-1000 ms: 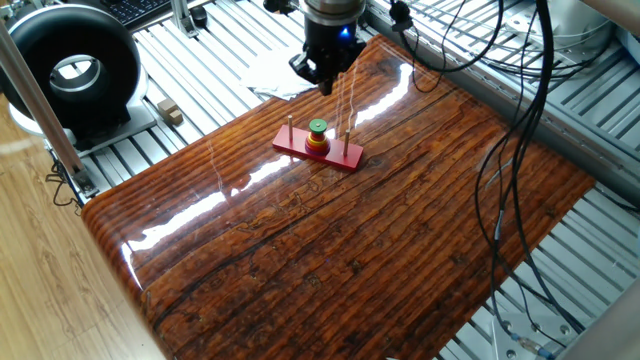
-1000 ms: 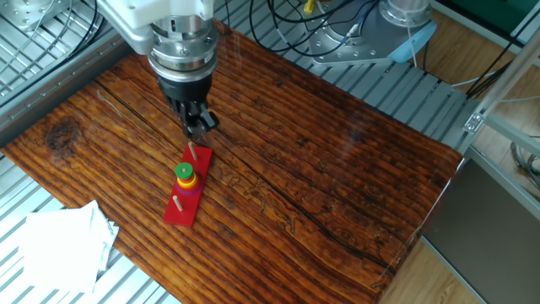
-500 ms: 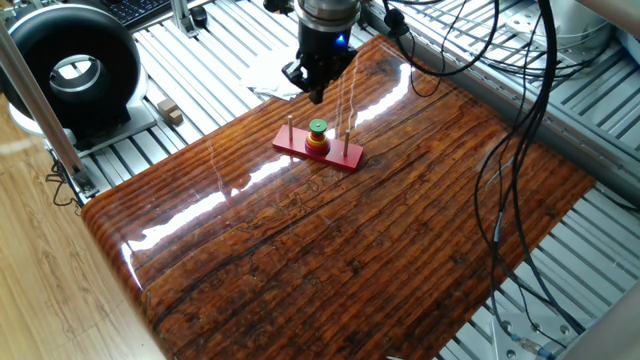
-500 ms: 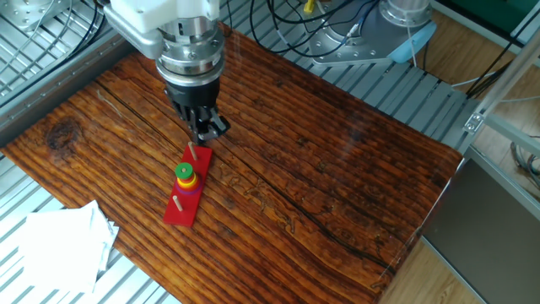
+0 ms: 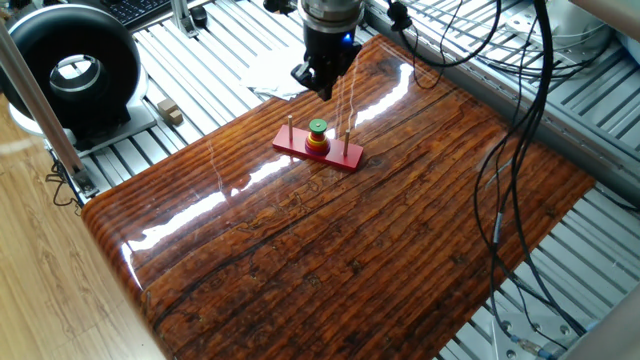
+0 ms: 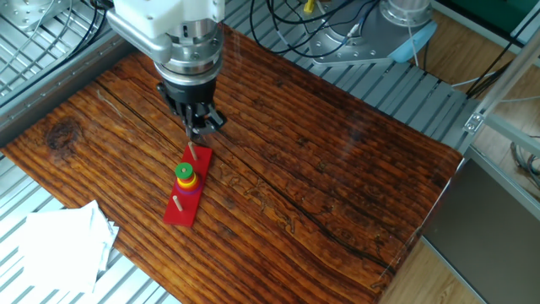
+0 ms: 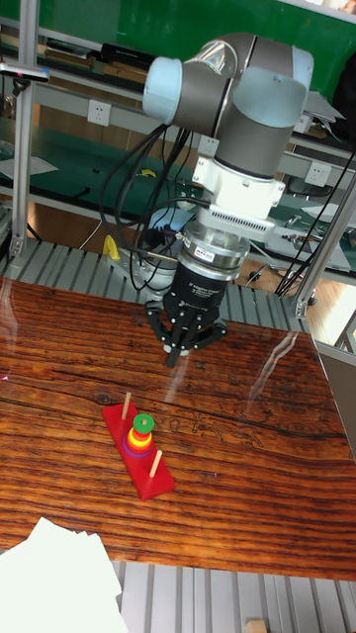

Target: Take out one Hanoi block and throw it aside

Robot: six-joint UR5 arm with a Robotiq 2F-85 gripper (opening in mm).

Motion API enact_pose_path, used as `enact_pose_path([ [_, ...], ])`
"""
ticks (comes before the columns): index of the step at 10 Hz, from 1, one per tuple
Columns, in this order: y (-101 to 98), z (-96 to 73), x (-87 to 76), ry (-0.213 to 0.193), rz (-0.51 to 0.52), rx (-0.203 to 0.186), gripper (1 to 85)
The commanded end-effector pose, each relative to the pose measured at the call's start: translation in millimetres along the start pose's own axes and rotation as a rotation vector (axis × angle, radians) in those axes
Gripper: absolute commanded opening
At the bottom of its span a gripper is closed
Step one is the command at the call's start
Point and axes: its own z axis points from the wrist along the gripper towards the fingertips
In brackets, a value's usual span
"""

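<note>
I see the green Hanoi block (image 7: 142,423), a small flat ring, topping a stack of yellow and red rings on the middle peg of a glossy red base (image 7: 139,450); bare wooden pegs stand either side. Base sits on the varnished, grained wood bench (image 5: 380,230) toward one long edge, near white paper (image 6: 59,241). Gripper (image 7: 176,356) hangs above, apart; fingers look pinched together, holding nothing.

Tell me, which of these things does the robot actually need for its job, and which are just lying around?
Part of the job:
- small flat green ring on top of the stack
- red wooden base with three pegs
- robot's hand, hovering above, empty

Just lying about:
- white paper sheets
- small wooden block on the metal slats
- black round device
- black cables
</note>
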Motion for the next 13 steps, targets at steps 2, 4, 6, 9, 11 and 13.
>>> enact_pose_path([
  [2, 47.0, -6.0, 17.7, 0.068, -0.010, -0.185, 1.0],
  [4, 40.3, -1.9, -2.3, -0.003, -0.034, -0.162, 1.0],
  [6, 29.7, 18.5, -15.9, 0.037, -0.061, -0.157, 9.0],
  [9, 10.6, 45.2, -50.6, -0.002, -0.141, -0.092, 25.3],
  [11, 7.1, 51.6, -76.2, -0.084, -0.222, -0.077, 57.3],
  [13, -2.4, 69.5, -70.1, -0.064, -0.245, -0.080, 57.3],
])
